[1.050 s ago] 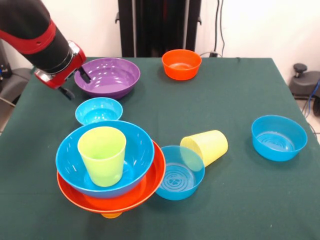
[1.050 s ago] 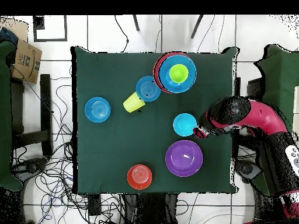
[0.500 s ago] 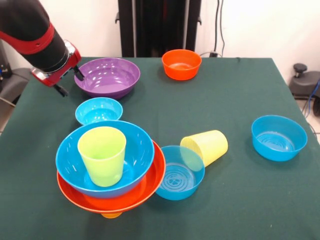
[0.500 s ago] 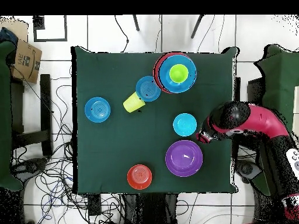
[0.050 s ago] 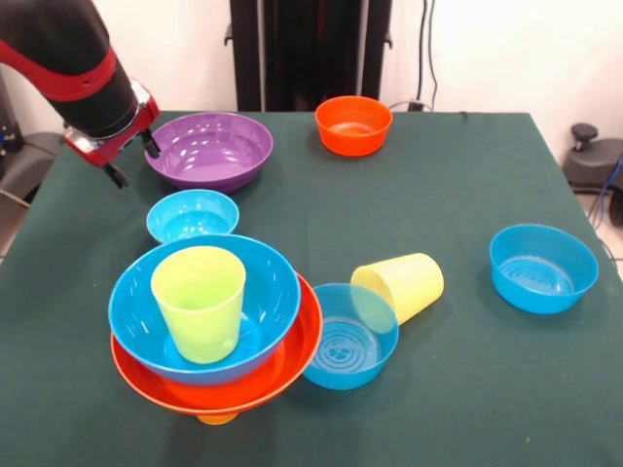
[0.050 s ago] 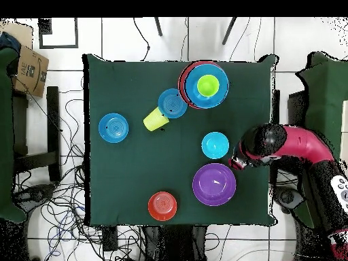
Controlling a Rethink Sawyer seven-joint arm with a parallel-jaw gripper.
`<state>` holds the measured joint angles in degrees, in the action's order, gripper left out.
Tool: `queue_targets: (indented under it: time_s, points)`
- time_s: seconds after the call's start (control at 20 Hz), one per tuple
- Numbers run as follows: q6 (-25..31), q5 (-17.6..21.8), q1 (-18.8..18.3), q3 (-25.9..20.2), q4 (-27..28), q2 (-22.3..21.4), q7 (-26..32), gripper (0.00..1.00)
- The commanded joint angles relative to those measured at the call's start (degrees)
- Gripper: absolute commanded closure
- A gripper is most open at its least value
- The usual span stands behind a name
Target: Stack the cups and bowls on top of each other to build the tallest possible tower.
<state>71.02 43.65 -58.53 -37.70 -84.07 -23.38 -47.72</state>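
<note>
The gripper (image 5: pixel 129 158) hangs empty just beside the large purple bowl (image 5: pixel 208 149), its two dark fingers (image 5: pixel 151 143) spread a little apart with nothing between them. The tower (image 5: pixel 216 326), a lime green cup (image 5: pixel 200 302) standing upright in a big blue bowl nested in a wider orange bowl, sits well apart from it toward the table's opposite edge. The small blue bowl (image 5: pixel 193 215) lies between them, and the pale yellow cup (image 5: pixel 399 286) lies on its side, touching a medium blue bowl (image 5: pixel 346 336).

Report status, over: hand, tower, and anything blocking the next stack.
Hand open, empty, beside purple bowl. Tower standing, lime green cup upright on top. Nothing in the way.
</note>
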Motion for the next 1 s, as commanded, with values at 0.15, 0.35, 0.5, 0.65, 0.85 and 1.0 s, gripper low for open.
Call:
queue_targets:
  time_s: [0.15,0.35,0.5,0.65,0.85,1.0]
  points:
    - [-8.05,6.11,1.8,4.17,-3.25,1.98,2.4,0.0]
    - [-11.48,6.8,1.73,4.76,-3.3,3.14,1.01,0.0]
    - [-13.08,6.78,1.5,5.22,-3.2,3.95,0.69,0.0]
    - [-13.58,6.34,1.51,5.53,-3.04,4.2,0.45,0.0]
    - [-12.88,5.77,2.0,6.53,-2.57,4.57,0.4,0.0]
    - [-11.86,4.65,2.75,7.07,-3.37,3.85,-0.84,0.0]
